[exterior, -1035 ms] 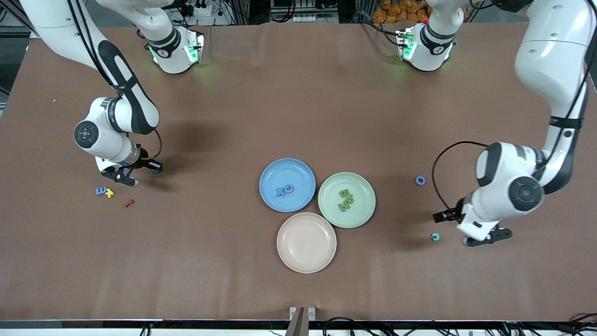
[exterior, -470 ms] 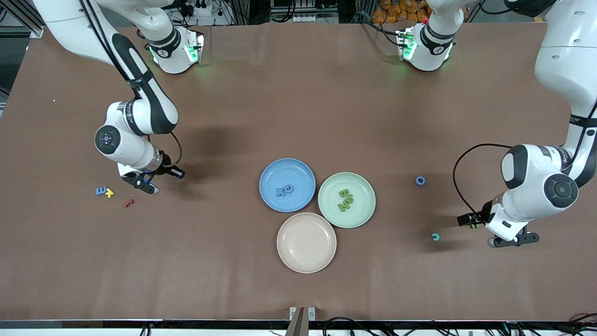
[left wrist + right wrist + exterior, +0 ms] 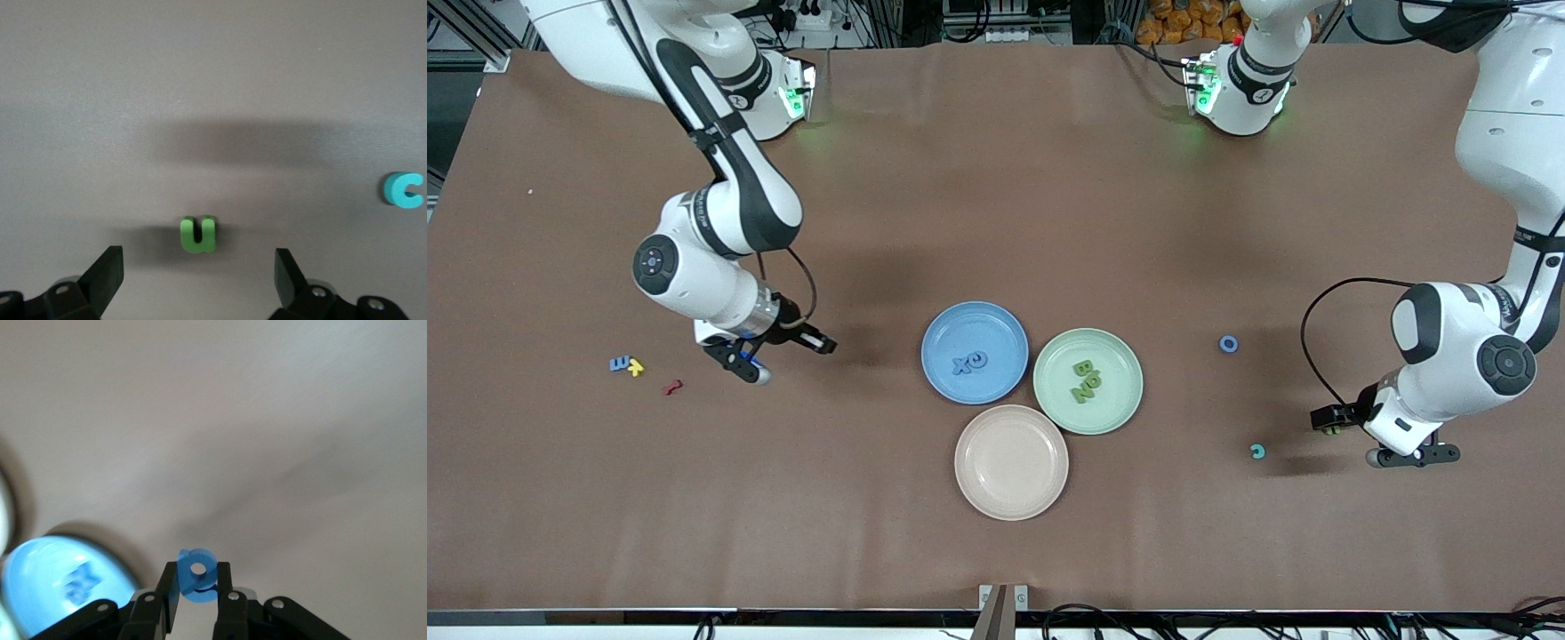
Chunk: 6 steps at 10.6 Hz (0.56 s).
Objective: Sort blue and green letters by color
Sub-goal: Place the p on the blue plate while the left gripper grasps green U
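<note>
Starting at the right arm's end of the table, we see a blue letter (image 3: 618, 364) lying on the brown table (image 3: 996, 551), touching a small yellow letter (image 3: 636, 366), with a small red squiggly letter (image 3: 672, 387) just nearer the front camera. Next we find the right gripper (image 3: 749, 365) up over bare table between that cluster and the plates, its fingers pinched on a blue letter with a round hole (image 3: 196, 583).

In the middle we see three plates close together. The blue plate (image 3: 944, 331) holds two blue letters (image 3: 969, 361). The green plate (image 3: 1117, 357) beside it holds olive green letters (image 3: 1087, 380). The beige plate (image 3: 1049, 480) sits nearest the front camera.

Toward the left arm's end we see a blue ring-shaped letter (image 3: 1228, 344) alone on the table, and nearer the front camera a teal letter C (image 3: 1257, 452). Last comes the left gripper (image 3: 1403, 457), low over the table with its fingers (image 3: 101, 273) spread wide. In the left wrist view a green letter U (image 3: 198, 234) lies on the table ahead of those spread fingers, untouched, with the teal C well apart from it.
</note>
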Each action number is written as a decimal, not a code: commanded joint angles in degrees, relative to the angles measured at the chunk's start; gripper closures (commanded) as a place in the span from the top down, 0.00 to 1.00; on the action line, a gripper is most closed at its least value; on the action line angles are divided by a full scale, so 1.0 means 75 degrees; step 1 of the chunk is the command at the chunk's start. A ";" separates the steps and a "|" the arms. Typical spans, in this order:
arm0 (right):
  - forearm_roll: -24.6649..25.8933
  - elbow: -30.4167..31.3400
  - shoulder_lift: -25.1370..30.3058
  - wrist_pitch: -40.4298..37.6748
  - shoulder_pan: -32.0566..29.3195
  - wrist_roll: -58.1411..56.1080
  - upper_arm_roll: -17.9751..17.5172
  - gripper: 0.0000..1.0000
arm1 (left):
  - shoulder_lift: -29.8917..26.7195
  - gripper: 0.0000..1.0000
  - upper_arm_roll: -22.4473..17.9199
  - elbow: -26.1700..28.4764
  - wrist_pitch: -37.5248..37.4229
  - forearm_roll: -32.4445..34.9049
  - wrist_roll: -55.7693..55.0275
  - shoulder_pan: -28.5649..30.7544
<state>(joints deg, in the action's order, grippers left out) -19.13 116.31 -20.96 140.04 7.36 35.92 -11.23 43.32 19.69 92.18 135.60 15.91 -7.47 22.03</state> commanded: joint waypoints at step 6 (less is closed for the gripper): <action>-0.0801 -0.2944 -0.1821 0.0579 0.2158 0.4513 0.0009 0.00 | 0.0364 1.00 0.0000 0.0025 0.0529 0.0256 0.0140 0.0051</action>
<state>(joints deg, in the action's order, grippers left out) -24.19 101.54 -28.53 141.70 20.16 63.36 -11.48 45.22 19.64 92.32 137.81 15.92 -6.96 22.27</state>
